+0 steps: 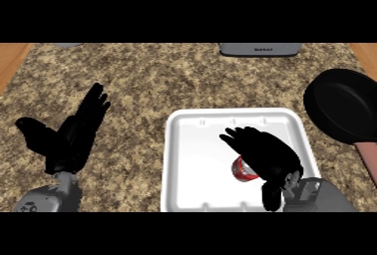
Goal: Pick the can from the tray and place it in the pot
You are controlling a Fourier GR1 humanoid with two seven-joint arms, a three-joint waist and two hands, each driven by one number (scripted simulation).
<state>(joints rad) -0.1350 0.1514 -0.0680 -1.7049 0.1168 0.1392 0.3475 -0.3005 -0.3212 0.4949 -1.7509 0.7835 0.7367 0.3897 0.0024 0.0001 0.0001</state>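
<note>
A red can (242, 169) lies in the white tray (193, 119), in its right half. My right hand (267, 154) is spread over the can with fingers stretched toward the far side, hiding most of it; only the can's left edge shows. The thumb points down toward the tray's near rim. The fingers are not curled round the can. The black pot (344, 105) with a pinkish handle (368, 160) sits to the right of the tray. My left hand (74, 134) rests open on the left, fingers up, well away from the tray.
A grey appliance (259, 49) stands at the counter's far edge, behind the tray. A small grey thing (68, 44) peeks in at the far left. Wooden strips border the granite counter on both sides.
</note>
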